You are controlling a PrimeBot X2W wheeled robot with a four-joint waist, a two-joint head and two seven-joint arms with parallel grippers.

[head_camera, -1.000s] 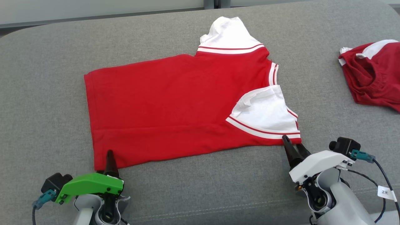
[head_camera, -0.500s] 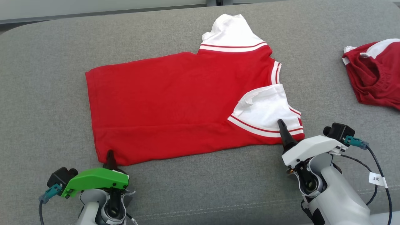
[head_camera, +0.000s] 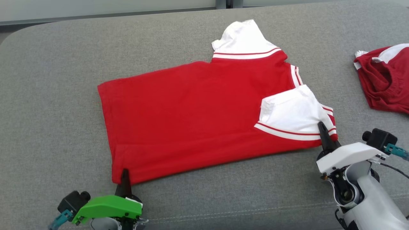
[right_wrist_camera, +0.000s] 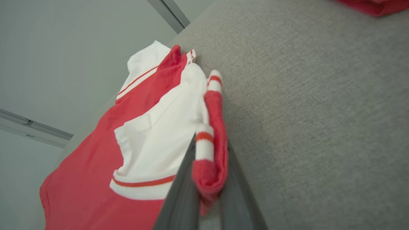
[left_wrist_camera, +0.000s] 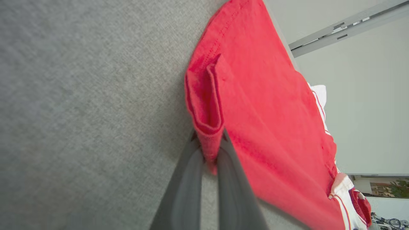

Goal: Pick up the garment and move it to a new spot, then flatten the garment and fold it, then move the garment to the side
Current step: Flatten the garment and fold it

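Shirt [head_camera: 198, 111]: flat on the grey bench [head_camera: 48, 80], one white sleeve folded onto its body.
Left hand [left_wrist_camera: 209, 135]: clamped on the hem corner.
Right hand [right_wrist_camera: 211, 142]: clamped on the striped sleeve-side corner.

garment [head_camera: 198, 111]: soft knit cloth, matt red, white sleeves
grey surface [head_camera: 48, 95]: coarse woven cloth, matt
left gripper [head_camera: 124, 174]: smooth green plastic shell, dark matt fingers [left_wrist_camera: 185, 191]
right gripper [head_camera: 322, 127]: smooth white plastic shell, slight sheen
second garment [head_camera: 386, 86]: matt dark red cloth, rumpled
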